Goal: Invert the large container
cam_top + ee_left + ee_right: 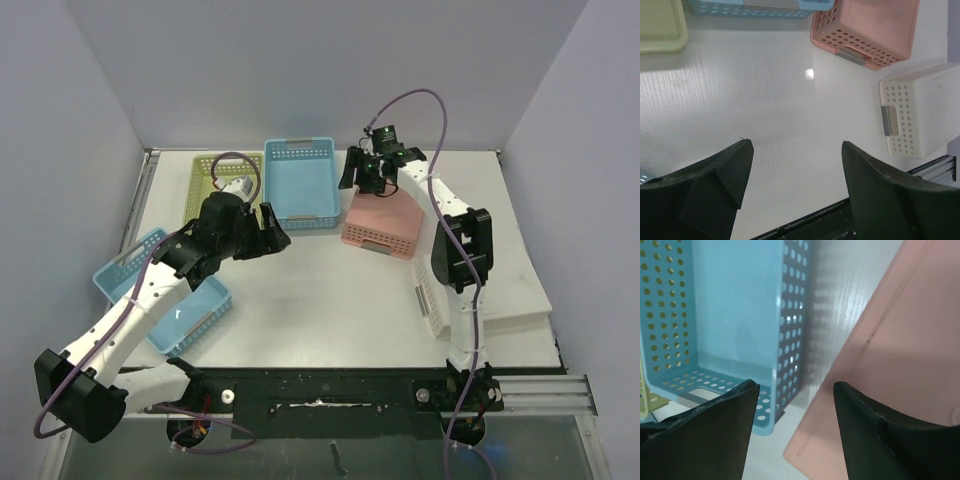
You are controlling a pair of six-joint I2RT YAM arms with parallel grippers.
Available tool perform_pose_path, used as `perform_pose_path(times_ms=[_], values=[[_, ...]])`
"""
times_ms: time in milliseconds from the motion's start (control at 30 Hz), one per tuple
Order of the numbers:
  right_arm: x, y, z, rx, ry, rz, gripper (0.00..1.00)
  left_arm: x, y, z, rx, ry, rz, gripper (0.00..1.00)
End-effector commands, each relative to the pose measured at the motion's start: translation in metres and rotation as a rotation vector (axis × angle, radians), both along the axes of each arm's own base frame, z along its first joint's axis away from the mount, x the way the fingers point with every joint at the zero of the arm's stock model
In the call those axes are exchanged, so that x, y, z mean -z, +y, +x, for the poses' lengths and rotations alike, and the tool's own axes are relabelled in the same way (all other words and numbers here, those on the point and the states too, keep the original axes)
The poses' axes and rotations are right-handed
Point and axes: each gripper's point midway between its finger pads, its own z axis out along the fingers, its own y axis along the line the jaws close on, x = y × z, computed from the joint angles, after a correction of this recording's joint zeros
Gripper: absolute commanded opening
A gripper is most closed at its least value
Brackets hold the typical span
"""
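Note:
A pink container [382, 226] lies bottom up on the table right of centre, its flat base [890, 355] facing up; it also shows in the left wrist view [867, 30]. My right gripper [366, 181] [796, 390] hovers over its far left corner, beside the blue basket. Its jaws stand apart with nothing between them. My left gripper [270, 232] [796, 150] is open above bare table, well left of the pink container and touching nothing.
An upright light blue basket [300, 183] [735, 315] stands right next to the pink container. A yellow-green basket [214, 186] sits at the back left, another blue basket [165, 292] at the front left. A white basket [432, 300] [920, 115] lies upside down at the right.

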Motion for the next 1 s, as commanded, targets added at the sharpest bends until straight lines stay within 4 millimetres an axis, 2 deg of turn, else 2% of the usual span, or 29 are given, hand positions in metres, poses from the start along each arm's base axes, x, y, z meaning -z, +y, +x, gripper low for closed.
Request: perform_pose_path(times_ms=[0, 100, 167, 267, 333, 400, 500, 567, 600, 733, 800, 900, 967], values=[[0.008, -0.035, -0.006, 0.061, 0.043, -0.059, 0.63, -0.014, 0.005, 0.001, -0.010, -0.035, -0.003, 0.71], [0.006, -0.080, -0.008, 0.166, 0.048, -0.131, 0.61, -0.011, 0.005, 0.001, -0.006, -0.035, -0.002, 0.71], [-0.010, -0.084, -0.009, 0.167, 0.015, -0.132, 0.61, -0.009, 0.002, 0.002, 0.001, -0.033, -0.007, 0.71], [-0.040, -0.068, -0.009, 0.145, -0.062, -0.170, 0.61, -0.007, -0.001, 0.005, 0.008, -0.030, -0.008, 0.71], [-0.057, -0.039, -0.010, 0.091, -0.110, -0.137, 0.59, -0.009, -0.002, 0.006, 0.010, -0.033, -0.010, 0.71], [-0.065, -0.012, -0.012, 0.038, -0.129, -0.077, 0.58, -0.011, -0.001, 0.006, 0.007, -0.037, -0.006, 0.71], [-0.058, 0.017, -0.012, -0.016, -0.109, 0.006, 0.56, -0.012, 0.004, 0.003, -0.004, -0.038, 0.003, 0.71], [-0.042, 0.027, -0.013, -0.032, -0.067, 0.035, 0.53, -0.012, 0.007, 0.001, -0.007, -0.039, 0.011, 0.72], [-0.043, 0.032, -0.010, -0.037, -0.070, 0.051, 0.50, -0.010, 0.009, 0.000, -0.010, -0.038, 0.015, 0.72], [-0.019, 0.044, -0.008, -0.057, -0.024, 0.094, 0.36, -0.007, 0.010, -0.003, -0.013, -0.033, 0.016, 0.72], [-0.004, 0.040, -0.009, -0.050, 0.016, 0.072, 0.31, -0.007, 0.010, -0.003, -0.010, -0.032, 0.016, 0.72], [0.014, 0.019, -0.014, -0.005, 0.058, 0.034, 0.27, -0.007, 0.009, -0.003, -0.005, -0.035, 0.016, 0.72], [0.015, 0.001, -0.017, 0.032, 0.056, 0.034, 0.27, -0.008, 0.007, -0.002, 0.001, -0.038, 0.015, 0.72]])
